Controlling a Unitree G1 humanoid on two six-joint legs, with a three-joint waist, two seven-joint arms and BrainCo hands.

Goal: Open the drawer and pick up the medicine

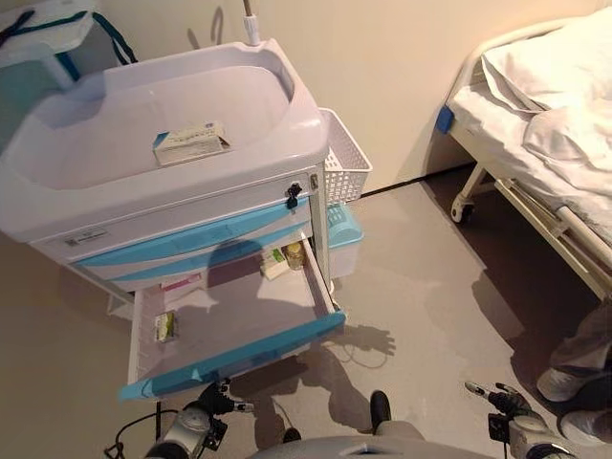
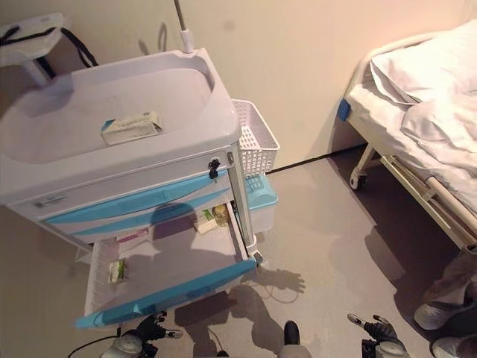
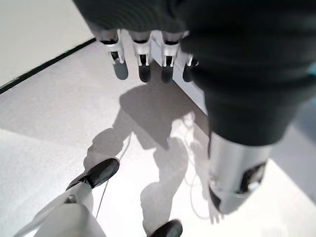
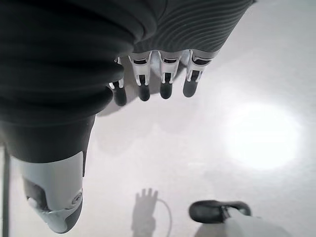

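The cart's lowest drawer (image 1: 234,359) with a blue front is pulled out. Inside lie a small green-and-white medicine pack (image 1: 166,327) at the left, a pink-edged box (image 1: 181,282) at the back, and a white box (image 1: 273,264) with a brownish bottle (image 1: 295,254) at the back right. A white-and-blue medicine box (image 1: 191,143) rests on the cart's top tray (image 1: 115,163). My left hand (image 1: 212,400) hangs low in front of the drawer, fingers straight, holding nothing. My right hand (image 1: 502,400) is low at the right, open and empty.
A white wire basket (image 1: 344,163) and a blue-lidded bin (image 1: 344,239) hang on the cart's right side. A hospital bed (image 1: 545,124) with white bedding stands at the right. A person's shoes (image 1: 564,382) show beside my right hand.
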